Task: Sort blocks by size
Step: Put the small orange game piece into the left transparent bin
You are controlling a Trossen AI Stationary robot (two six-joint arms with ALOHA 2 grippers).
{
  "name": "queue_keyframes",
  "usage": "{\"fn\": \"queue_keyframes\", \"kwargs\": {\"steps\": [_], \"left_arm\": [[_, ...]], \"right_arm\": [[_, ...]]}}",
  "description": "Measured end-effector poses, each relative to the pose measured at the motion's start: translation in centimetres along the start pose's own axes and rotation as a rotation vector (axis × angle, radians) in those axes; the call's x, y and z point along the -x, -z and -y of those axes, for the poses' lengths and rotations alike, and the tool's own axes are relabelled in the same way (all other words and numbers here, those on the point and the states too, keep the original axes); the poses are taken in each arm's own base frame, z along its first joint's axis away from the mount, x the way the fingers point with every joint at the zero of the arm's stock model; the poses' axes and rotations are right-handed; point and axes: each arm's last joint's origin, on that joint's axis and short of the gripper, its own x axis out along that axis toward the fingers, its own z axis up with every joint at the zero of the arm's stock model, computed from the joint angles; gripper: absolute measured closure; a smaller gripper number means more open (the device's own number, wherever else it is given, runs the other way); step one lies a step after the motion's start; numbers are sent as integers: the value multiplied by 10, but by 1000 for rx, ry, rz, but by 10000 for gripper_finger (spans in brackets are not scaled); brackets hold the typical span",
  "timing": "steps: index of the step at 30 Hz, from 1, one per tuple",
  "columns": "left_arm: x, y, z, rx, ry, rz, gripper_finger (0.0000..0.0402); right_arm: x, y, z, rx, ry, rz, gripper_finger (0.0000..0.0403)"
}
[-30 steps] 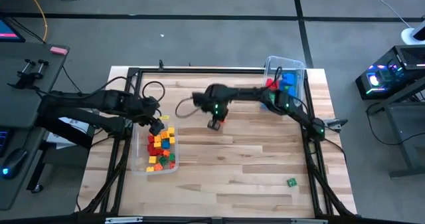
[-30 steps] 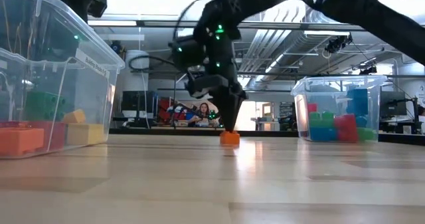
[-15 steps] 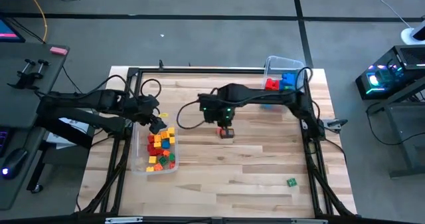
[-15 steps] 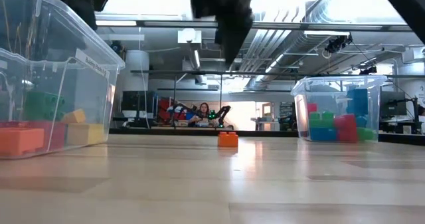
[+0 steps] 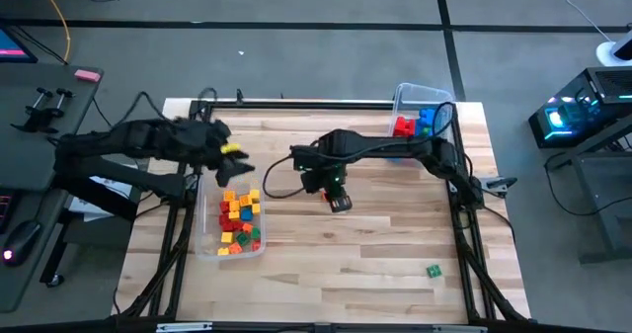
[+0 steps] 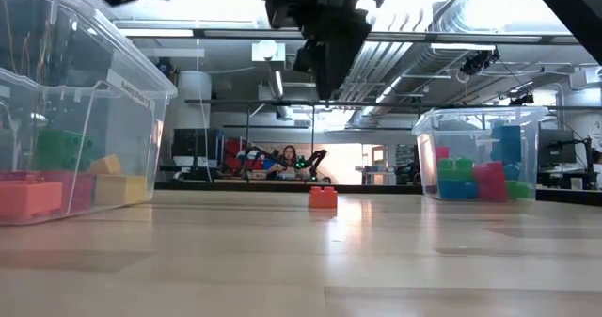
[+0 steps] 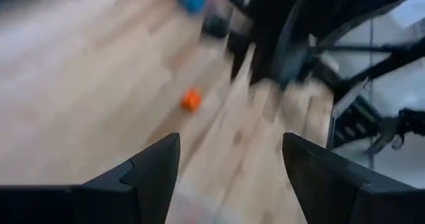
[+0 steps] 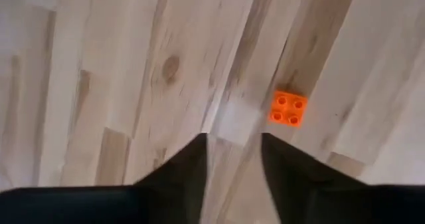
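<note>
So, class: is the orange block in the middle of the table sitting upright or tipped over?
Upright. The orange block shows its four studs facing up in the right wrist view and rests flat on the table in the low view.

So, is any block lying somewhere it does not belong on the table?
Yes. A green block lies alone near the table's front right corner, far from both bins. An orange block sits loose mid-table, under the right gripper. All other blocks are in the bins.
</note>
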Motion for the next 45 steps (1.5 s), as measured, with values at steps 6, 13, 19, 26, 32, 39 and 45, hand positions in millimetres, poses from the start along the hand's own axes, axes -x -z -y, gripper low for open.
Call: {"fn": "queue_keyframes", "kwargs": {"steps": [6,13,19,26,32,39,45], "left_arm": [[35,-24,5,-88,-6,171,149],[57,-26,1,-95,-1,244,149],[65,-21,-3,-94,-16,250,149],[66,-20,-5,-94,-47,248,149],[68,-21,-6,-123,-77,287,149],[68,-21,-7,-81,-97,304,149],[69,-22,-7,-68,-117,321,149]], "right_arm": [[-41,-16,12,-26,101,-39,152],[-75,-16,27,-87,128,-141,108],[-63,-6,38,-141,120,-163,107],[-60,31,36,-213,175,-32,107],[-57,29,19,-150,258,91,107],[-88,30,13,-83,252,135,107],[-103,38,15,-84,244,103,107]]}}
